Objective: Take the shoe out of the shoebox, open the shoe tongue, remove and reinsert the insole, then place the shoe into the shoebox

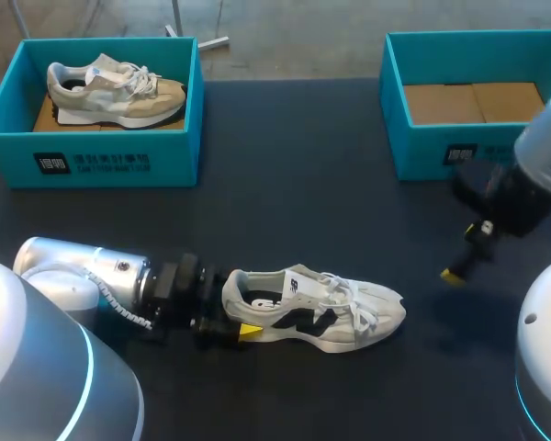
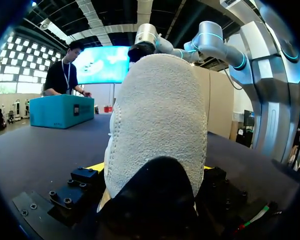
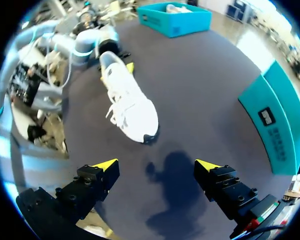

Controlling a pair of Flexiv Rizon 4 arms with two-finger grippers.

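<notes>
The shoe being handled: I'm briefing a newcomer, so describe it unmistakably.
On the dark table, look at the near edge. The white shoe lies there outside any box, heel in the left gripper, unlike the beige shoe boxed at far left.

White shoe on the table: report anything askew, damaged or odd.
Nothing damaged or spilled. The white shoe sits upright on the table, its heel in the left gripper, laces lying loose.
</notes>
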